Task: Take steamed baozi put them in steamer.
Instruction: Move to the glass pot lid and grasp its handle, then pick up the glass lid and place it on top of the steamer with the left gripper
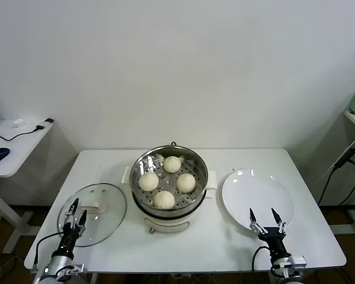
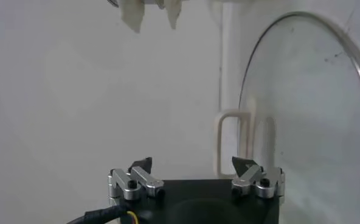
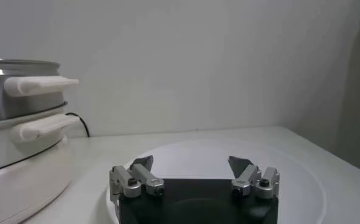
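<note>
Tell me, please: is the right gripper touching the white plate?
No. In the head view the open right gripper overlaps the white plate at its near rim; the right wrist view shows its fingertips over the plate, but not touching it.

Both arms sit low at the near edge of the scene, only their wrists and grippers showing. The left gripper (image 1: 74,212) is at the near left, tilted slightly rightward, its two dark fingers (image 1: 82,218) spread apart and holding nothing. The right gripper (image 1: 267,219) is at the near right, pointing away from the robot, its fingers (image 1: 252,216) likewise spread wide and empty. In each wrist view the fingertips stand well apart with open space between them.
</note>
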`<action>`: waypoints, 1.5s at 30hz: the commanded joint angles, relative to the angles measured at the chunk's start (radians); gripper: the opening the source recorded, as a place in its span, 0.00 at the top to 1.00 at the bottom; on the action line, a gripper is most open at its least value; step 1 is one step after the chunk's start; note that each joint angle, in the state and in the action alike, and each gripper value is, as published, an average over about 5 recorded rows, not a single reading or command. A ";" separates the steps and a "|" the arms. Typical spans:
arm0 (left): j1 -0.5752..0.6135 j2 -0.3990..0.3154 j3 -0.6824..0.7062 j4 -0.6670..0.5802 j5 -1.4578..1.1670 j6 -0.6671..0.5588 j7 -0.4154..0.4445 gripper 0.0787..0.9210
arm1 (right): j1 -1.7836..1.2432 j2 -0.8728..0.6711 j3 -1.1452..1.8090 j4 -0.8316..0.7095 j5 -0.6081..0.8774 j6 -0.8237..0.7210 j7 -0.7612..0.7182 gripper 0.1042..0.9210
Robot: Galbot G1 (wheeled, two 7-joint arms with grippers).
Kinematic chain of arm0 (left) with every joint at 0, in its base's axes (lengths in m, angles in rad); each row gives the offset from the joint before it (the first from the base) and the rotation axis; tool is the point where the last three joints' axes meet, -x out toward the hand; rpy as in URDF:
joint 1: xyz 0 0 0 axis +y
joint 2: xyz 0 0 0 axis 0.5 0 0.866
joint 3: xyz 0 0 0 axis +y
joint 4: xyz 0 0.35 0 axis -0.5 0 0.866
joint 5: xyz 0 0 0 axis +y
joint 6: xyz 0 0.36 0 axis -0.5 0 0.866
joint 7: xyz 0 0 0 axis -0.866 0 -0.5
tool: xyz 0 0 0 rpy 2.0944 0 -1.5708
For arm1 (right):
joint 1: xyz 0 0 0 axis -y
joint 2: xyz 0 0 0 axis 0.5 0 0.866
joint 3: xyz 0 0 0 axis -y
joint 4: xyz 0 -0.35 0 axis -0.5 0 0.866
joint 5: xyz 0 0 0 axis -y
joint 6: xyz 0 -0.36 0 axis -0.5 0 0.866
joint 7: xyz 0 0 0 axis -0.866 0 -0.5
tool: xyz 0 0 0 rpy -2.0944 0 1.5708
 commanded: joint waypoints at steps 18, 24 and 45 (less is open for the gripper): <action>-0.084 -0.009 0.039 0.076 0.015 0.034 0.030 0.33 | 0.004 0.009 -0.017 -0.008 -0.024 0.001 0.004 0.12; -0.090 -0.010 0.042 0.106 0.030 0.037 0.028 0.53 | 0.002 0.009 -0.020 -0.005 -0.025 0.001 0.003 0.12; -0.039 -0.016 0.006 -0.049 -0.025 0.062 0.074 0.94 | -0.007 0.006 -0.034 0.021 -0.038 -0.004 0.011 0.12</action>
